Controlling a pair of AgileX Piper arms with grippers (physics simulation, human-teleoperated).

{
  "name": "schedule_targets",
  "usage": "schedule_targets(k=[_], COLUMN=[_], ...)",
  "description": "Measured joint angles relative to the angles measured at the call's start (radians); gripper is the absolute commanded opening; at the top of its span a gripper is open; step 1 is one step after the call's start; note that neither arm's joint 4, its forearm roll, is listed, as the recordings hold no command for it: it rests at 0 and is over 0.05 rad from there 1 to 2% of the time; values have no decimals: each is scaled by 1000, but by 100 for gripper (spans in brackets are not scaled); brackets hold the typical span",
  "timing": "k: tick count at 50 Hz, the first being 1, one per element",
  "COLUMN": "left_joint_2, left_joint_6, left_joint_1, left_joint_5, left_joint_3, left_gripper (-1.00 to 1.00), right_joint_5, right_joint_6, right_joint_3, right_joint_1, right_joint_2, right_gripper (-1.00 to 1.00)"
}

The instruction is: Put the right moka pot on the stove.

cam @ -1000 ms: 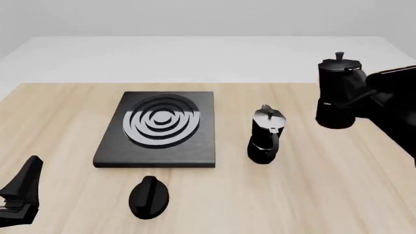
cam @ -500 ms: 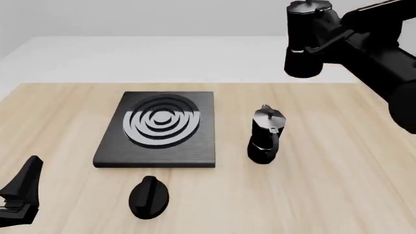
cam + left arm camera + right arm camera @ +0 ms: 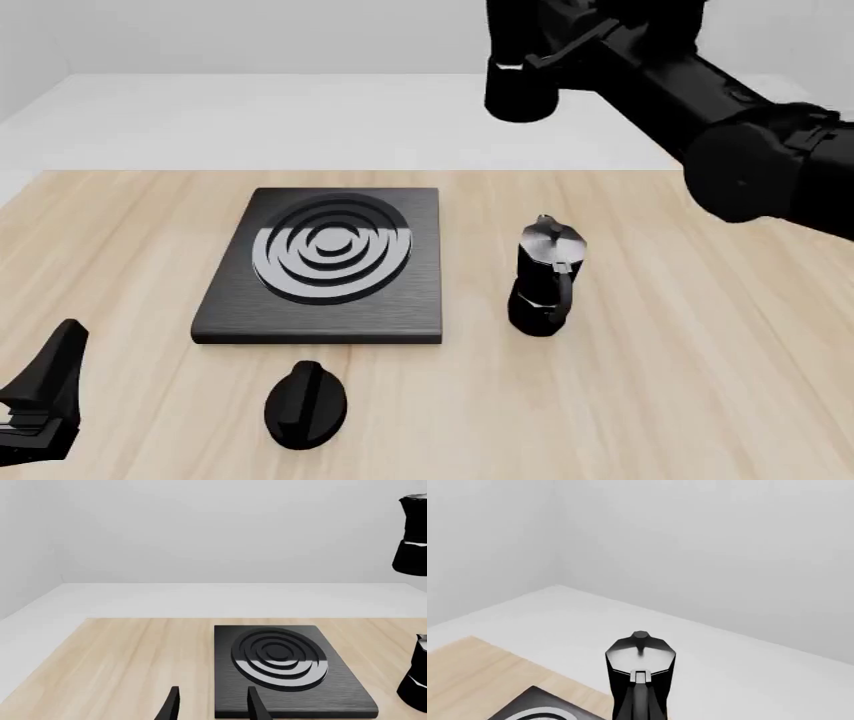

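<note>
Right end effector (image 3: 541,62) clamped on the right moka pot (image 3: 523,60), now high above the worktop (image 3: 694,400), at about 1 o'clock from the stove (image 3: 327,265). Over the last second the pot has risen and travelled leftward from the worktop's right edge. Transport under way; descent onto the burner rings remains. Second pot (image 3: 545,277) stands just right of the stove. Left end effector (image 3: 210,707) parked, fingers apart, empty.

two moka pots (image 3: 545,275) (image 3: 523,60), one stove (image 3: 327,265), one knob (image 3: 306,404)
</note>
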Motion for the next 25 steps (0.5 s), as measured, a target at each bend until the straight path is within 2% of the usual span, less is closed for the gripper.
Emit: schedule_targets(k=[25], left_joint_2=[0], left_joint_6=[0], left_joint_1=[0], left_joint_5=[0], left_joint_3=[0], left_gripper=[100], right_joint_5=[-63], right_joint_6=[61], right_joint_3=[-150], right_joint_1=[102], right_joint_2=[223], right_gripper=[-100])
